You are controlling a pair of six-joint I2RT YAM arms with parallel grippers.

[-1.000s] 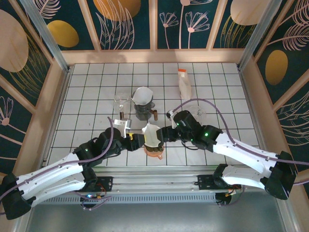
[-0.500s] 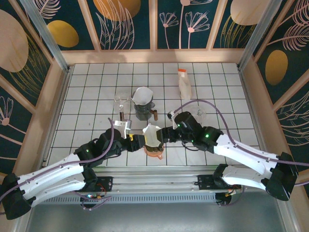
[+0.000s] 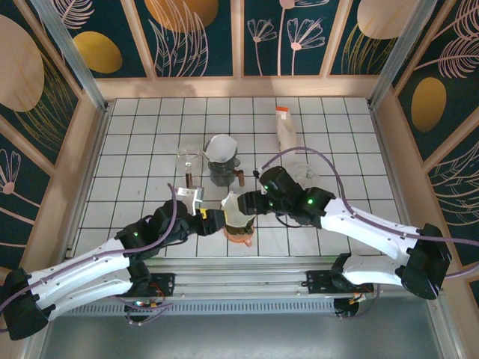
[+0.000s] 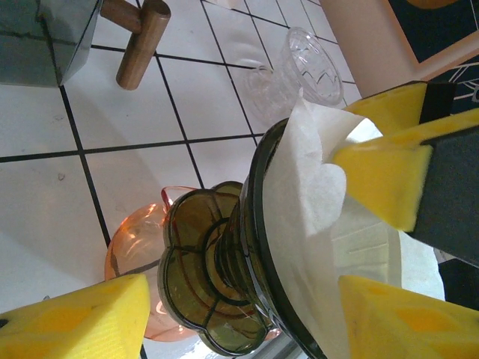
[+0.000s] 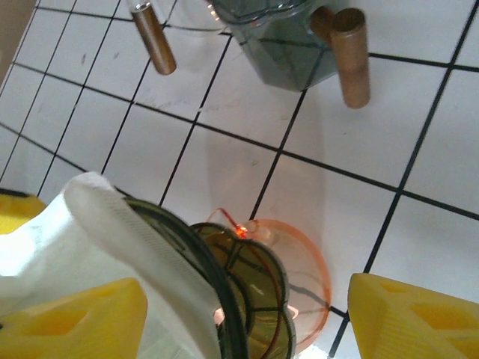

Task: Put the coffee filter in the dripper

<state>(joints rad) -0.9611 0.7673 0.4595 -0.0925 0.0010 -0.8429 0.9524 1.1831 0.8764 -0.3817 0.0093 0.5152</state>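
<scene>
Standing roughly upright, the smoky dripper (image 4: 213, 299) has its scalloped base on an orange glass cup (image 4: 131, 250). The white coffee filter (image 4: 299, 217) sits partly inside its mouth, with the crinkled edge poking out past the dark rim. The left fingers (image 4: 75, 321) are spread wide, one yellow pad by the base and one on the mouth side. Both are cut off at the bottom of the left wrist view, so I cannot tell whether they press on the dripper. The right fingers (image 5: 67, 321) are also spread wide: one is over the filter's open mouth, in front of the paper, and the other stands apart from the dripper's base with orange glass showing between. From above, the two arms meet over this spot and hide much of the dripper. The desk (image 3: 150, 127) is white tile with black grid lines. Farther back on it a second dripper (image 3: 221, 149) with its own paper sits on a grey server, and a clear cup (image 3: 187, 157) stands just beside that. A pale bottle (image 3: 286, 131) with an orange top is off to the right, and nearer it is a clear glass piece (image 3: 308, 176) too faint to make out. Dark teal wall panels (image 3: 187, 37) with leaf and gold oval prints, framed in light wood, close the space in.
</scene>
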